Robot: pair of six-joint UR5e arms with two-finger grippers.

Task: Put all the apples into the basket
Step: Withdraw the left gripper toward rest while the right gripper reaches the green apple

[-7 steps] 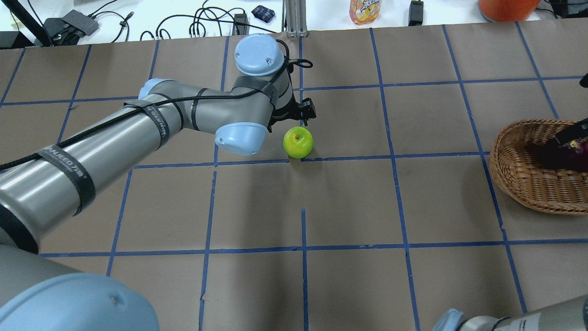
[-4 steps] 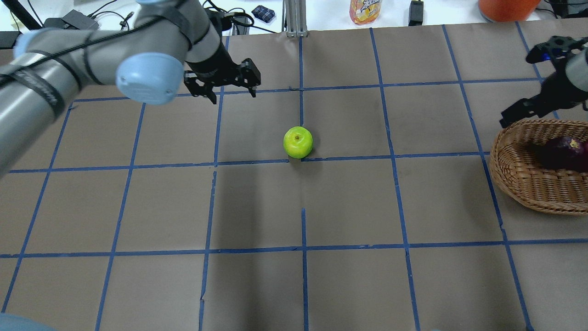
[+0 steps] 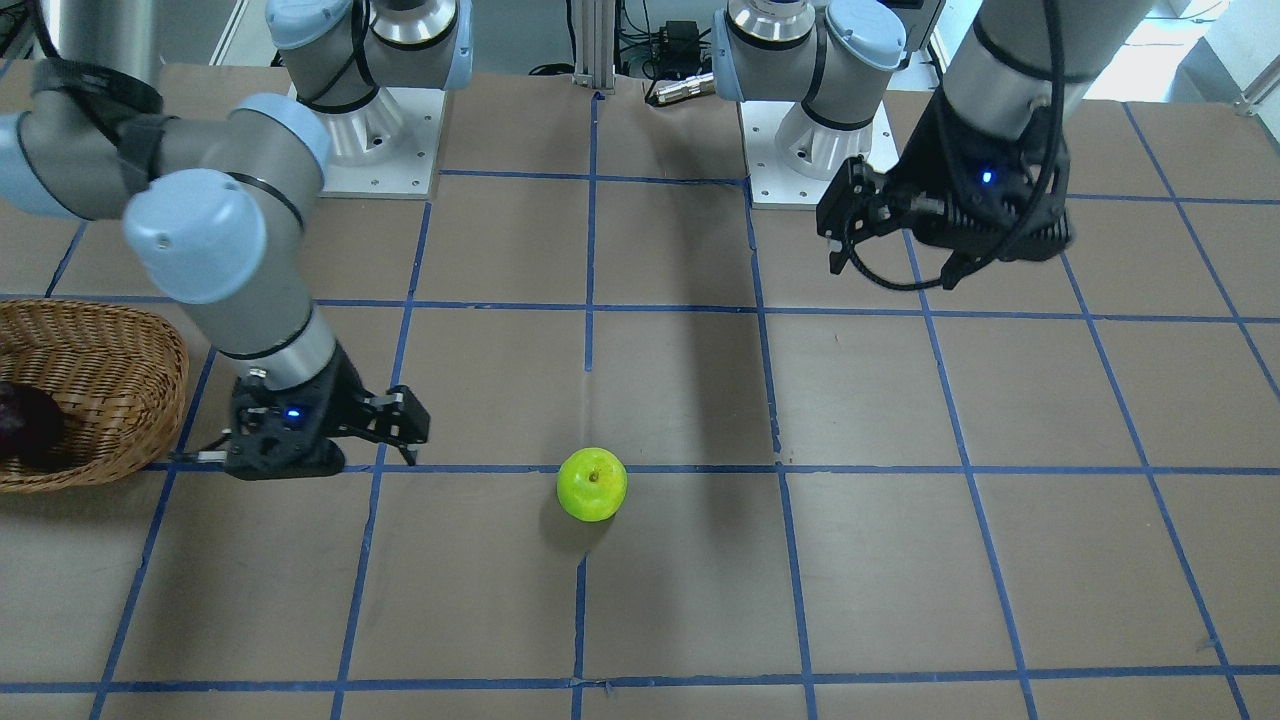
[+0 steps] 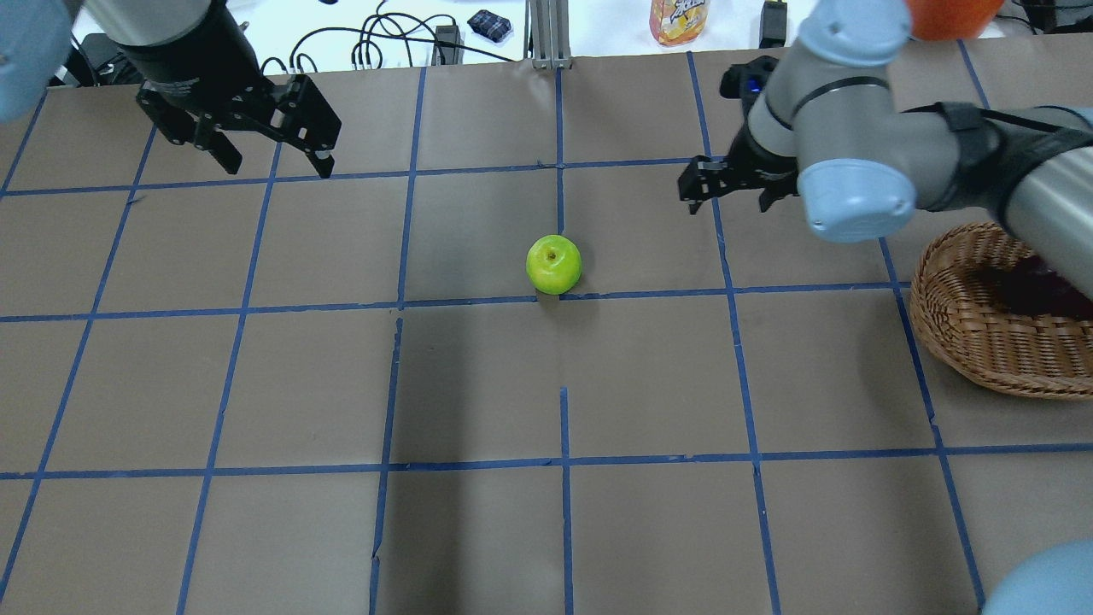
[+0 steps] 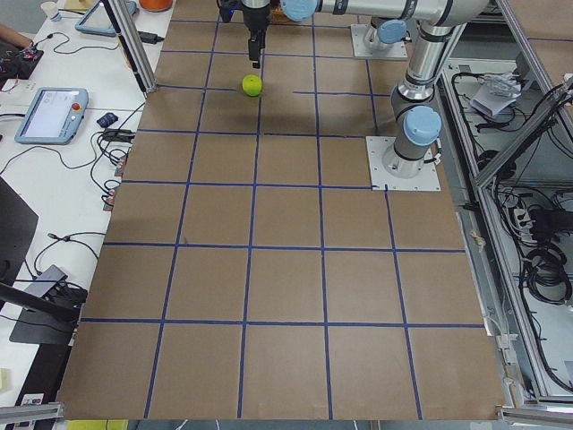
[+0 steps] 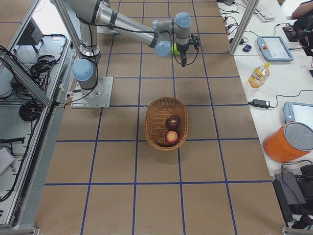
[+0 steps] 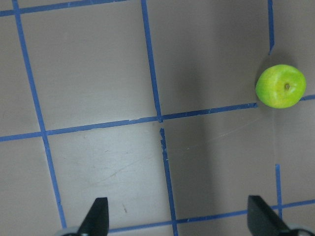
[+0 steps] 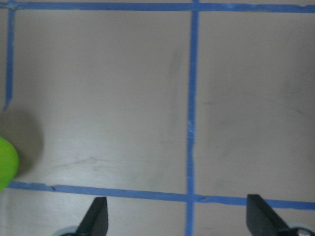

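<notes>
A lime green apple (image 4: 554, 265) sits on the brown paper near the table's middle; it also shows in the front view (image 3: 592, 484) and both wrist views (image 7: 281, 86) (image 8: 6, 162). The wicker basket (image 4: 939, 325) stands at the right edge and holds the dark purple apple (image 6: 172, 123) and the red apple (image 6: 171, 137). My left gripper (image 4: 277, 162) is open and empty, raised at the far left, well away from the green apple. My right gripper (image 4: 724, 198) is open and empty, between the basket and the green apple, to the apple's right and a little beyond it.
Blue tape lines grid the paper. Beyond the far edge, a side table carries a yellow drink bottle (image 4: 679, 19), an orange container (image 4: 943, 15), cables and tablets. The arms' base plates (image 3: 380, 150) are at the robot's side of the table.
My left arm has drawn back from beside the green apple to the far left. My right gripper has left the purple apple in the basket, risen, and swung left toward the green apple.
</notes>
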